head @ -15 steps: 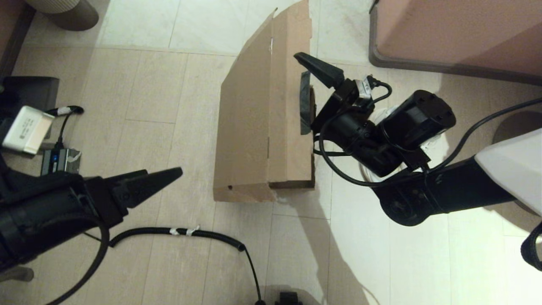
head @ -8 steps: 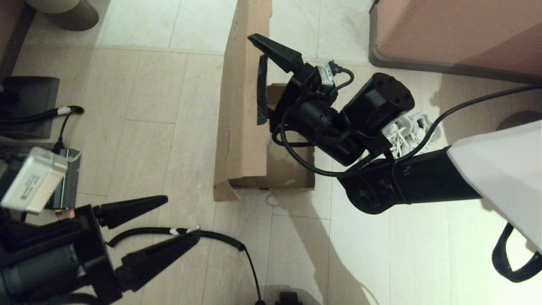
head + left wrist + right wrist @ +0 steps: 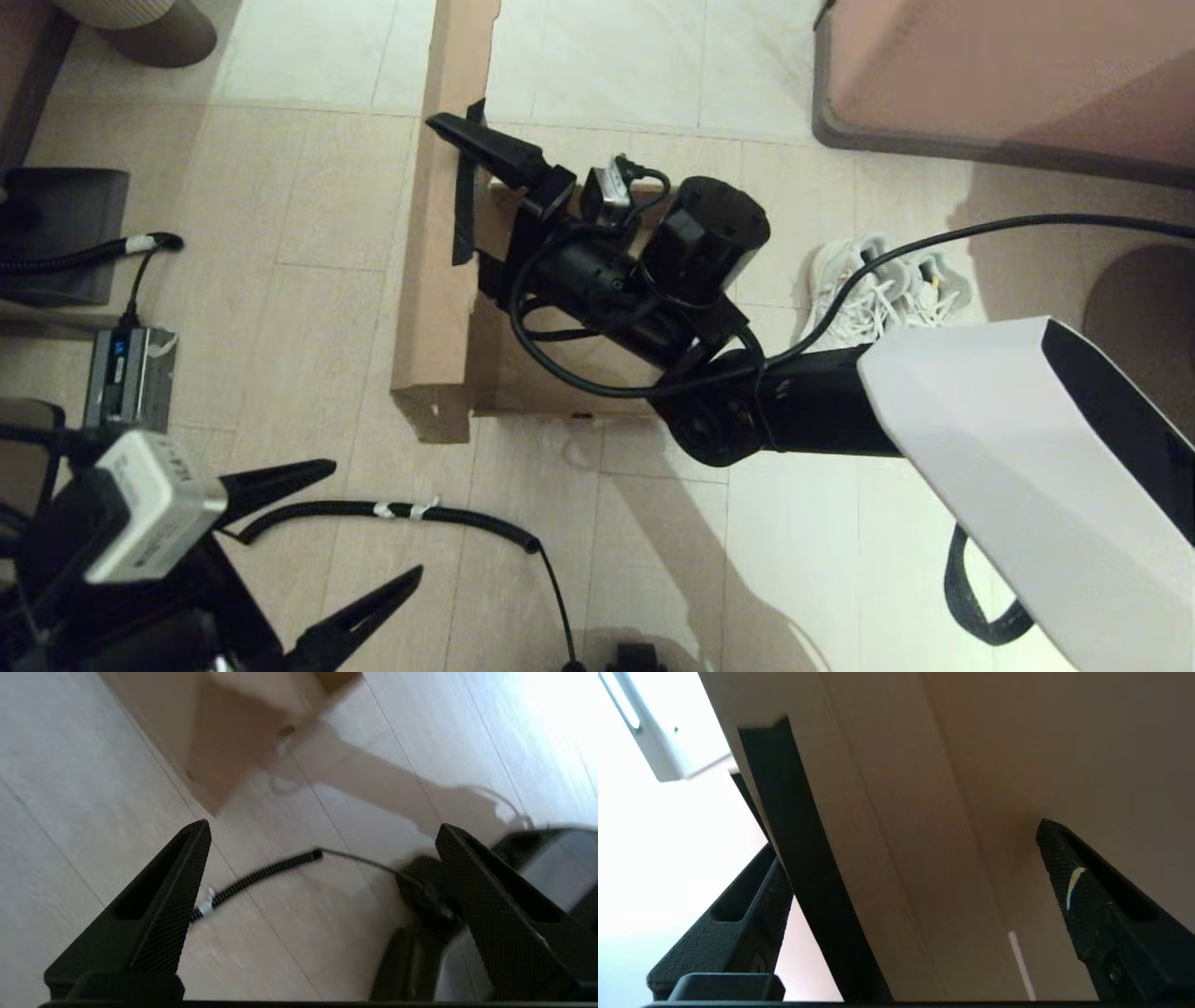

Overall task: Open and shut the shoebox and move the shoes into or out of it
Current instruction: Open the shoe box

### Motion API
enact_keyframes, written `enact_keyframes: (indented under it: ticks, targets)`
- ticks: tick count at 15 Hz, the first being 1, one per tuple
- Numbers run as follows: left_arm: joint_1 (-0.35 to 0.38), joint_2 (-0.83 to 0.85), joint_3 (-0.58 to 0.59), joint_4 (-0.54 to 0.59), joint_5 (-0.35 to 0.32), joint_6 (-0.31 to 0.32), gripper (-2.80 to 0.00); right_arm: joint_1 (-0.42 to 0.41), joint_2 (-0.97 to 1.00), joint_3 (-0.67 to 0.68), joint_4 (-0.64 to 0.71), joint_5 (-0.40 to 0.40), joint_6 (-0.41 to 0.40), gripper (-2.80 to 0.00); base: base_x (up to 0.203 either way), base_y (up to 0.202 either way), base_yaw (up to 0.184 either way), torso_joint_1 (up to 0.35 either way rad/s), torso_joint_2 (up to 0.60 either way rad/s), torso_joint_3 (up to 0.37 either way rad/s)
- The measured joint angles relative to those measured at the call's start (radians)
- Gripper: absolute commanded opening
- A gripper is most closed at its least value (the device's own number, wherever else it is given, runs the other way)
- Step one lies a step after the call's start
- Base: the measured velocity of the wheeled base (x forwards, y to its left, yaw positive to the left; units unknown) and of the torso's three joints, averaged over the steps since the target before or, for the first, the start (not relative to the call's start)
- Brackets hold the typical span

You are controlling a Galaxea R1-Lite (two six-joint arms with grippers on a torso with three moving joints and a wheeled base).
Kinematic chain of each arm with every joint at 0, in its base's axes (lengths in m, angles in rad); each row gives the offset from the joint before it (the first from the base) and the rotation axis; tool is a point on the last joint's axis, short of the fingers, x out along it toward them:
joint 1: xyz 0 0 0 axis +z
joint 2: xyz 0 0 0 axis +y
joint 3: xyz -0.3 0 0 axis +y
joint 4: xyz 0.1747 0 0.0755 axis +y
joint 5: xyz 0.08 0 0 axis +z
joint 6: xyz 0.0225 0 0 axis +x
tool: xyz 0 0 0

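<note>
The brown cardboard shoebox (image 3: pixel 560 378) stands on the floor with its hinged lid (image 3: pixel 434 261) raised almost upright on the left side. My right gripper (image 3: pixel 457 140) is open, its fingers straddling the lid's flap edge by the dark tape strip (image 3: pixel 464 201). In the right wrist view the lid (image 3: pixel 924 812) and tape strip (image 3: pixel 794 835) pass between the spread fingers of the right gripper (image 3: pixel 908 840). The off-white shoes (image 3: pixel 873 289) lie on the floor to the right of the box. My left gripper (image 3: pixel 373 518) hangs open at the lower left, holding nothing.
A black corrugated cable (image 3: pixel 420 511) runs across the floor in front of the box. A small grey device (image 3: pixel 126 369) and a dark block (image 3: pixel 65 224) sit on the left. A pink-brown furniture piece (image 3: pixel 1008 75) fills the back right.
My right gripper has swung the lid up and over to the left, uncovering the box and the shoes beside it. The left arm has dropped back toward the lower left and its open hand turned.
</note>
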Motion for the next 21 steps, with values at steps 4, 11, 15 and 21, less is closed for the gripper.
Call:
enact_keyframes:
  ticks: [4, 11, 15, 21]
  targets:
    - [-0.032, 0.011, -0.031, -0.014, -0.202, -0.104, 0.00, 0.034, 0.068, -0.071, 0.040, 0.074, -0.014, 0.00, 0.000, 0.000, 0.000, 0.000, 0.00, 0.000]
    - [-0.094, 0.080, -0.081, -0.086, -0.184, -0.300, 0.00, 0.046, 0.107, -0.075, 0.040, 0.073, -0.043, 0.00, 0.000, 0.000, 0.000, 0.000, 0.00, 0.000]
    - [-0.081, 0.295, -0.072, -0.373, -0.079, -0.296, 0.00, 0.048, 0.109, -0.074, 0.039, 0.072, -0.043, 0.00, 0.000, 0.000, 0.000, 0.000, 0.00, 0.000]
    - [0.013, 0.515, -0.062, -0.834, -0.034, -0.207, 0.00, 0.031, 0.088, -0.072, 0.040, 0.064, -0.054, 0.00, 0.000, 0.000, 0.000, 0.000, 0.00, 0.000]
